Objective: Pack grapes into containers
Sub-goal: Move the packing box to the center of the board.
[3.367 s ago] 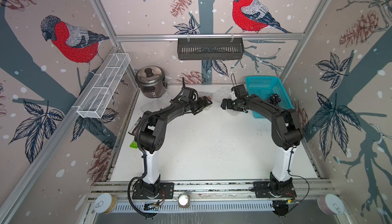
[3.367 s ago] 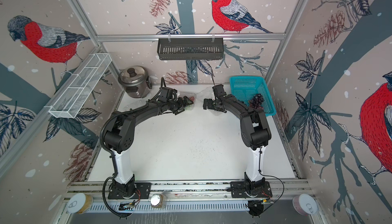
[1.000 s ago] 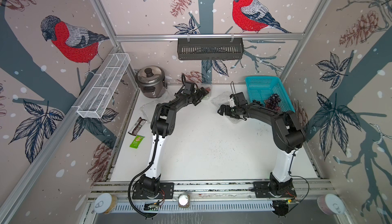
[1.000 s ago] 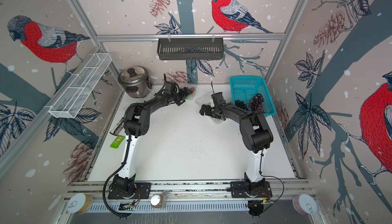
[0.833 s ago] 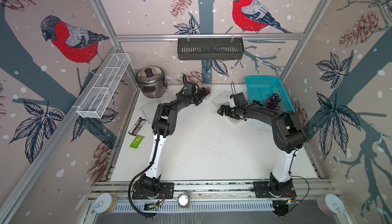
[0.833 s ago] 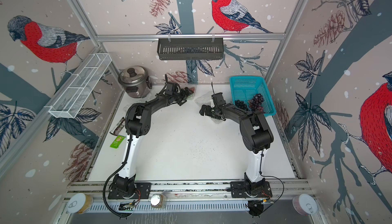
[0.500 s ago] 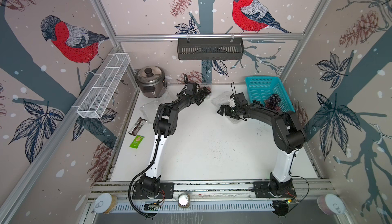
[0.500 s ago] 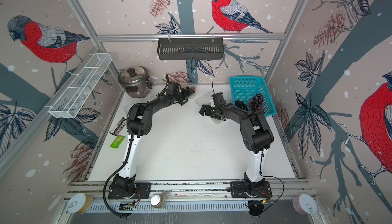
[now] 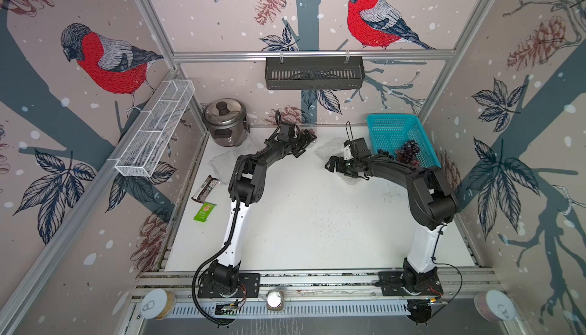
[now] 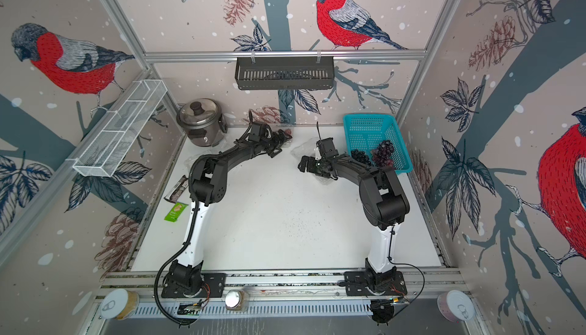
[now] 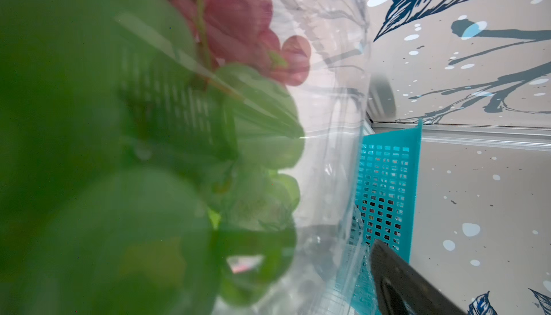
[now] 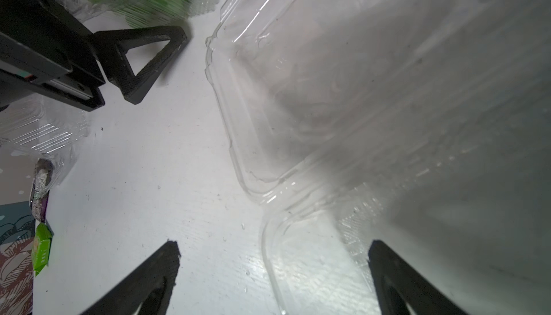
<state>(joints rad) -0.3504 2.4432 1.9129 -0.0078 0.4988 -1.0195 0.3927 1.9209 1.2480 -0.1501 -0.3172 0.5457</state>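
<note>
The left pincer (image 9: 307, 140) reaches to the back of the white worktop (image 9: 317, 222), jaws spread wide. It sits close to a clear container (image 11: 331, 149) holding green grapes (image 11: 262, 137) and red grapes (image 11: 247, 24). 1 finger (image 11: 399, 280) shows outside the container's wall; whether it touches the plastic cannot be told, and nothing is seen clamped. The right pincer (image 12: 274, 253), nearer the middle of the worktop, is equally wide open and carries nothing. Its 2 fingers (image 12: 161, 268) hang low over the worktop on either side of the rim of an empty container (image 12: 298, 95) lying opened flat. A 3rd container (image 9: 222, 162) lies just beside the steel rice cooker (image 9: 225, 122). 2 bunches of dark grapes (image 10: 383, 152) rest in the turquoise basket (image 9: 391, 127) at the back right corner.
</note>
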